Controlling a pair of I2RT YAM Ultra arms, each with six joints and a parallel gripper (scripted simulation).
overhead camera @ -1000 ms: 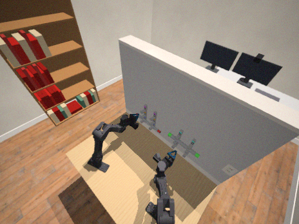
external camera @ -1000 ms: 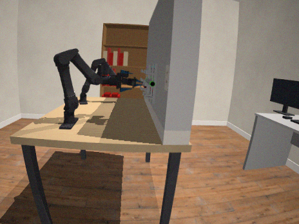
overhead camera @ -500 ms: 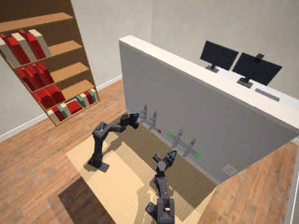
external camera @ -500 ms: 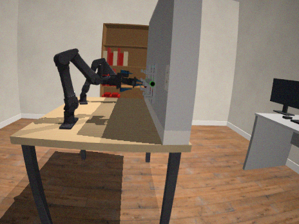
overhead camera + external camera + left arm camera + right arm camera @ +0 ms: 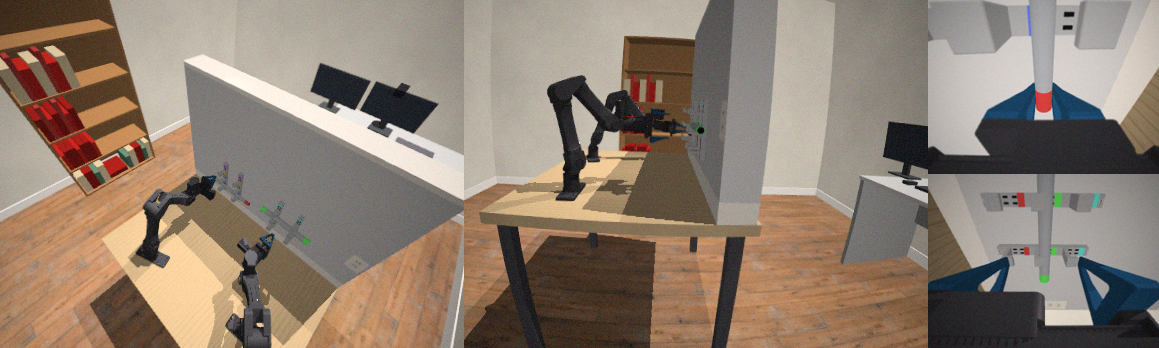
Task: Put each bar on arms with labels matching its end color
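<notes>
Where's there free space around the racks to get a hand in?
Looks roomiest on the wall above the two racks, and between the right rack and the outlet. Crowded: the left rack, with the left gripper on the red-ended bar, and just in front of the right rack, where the right gripper hovers.
</notes>
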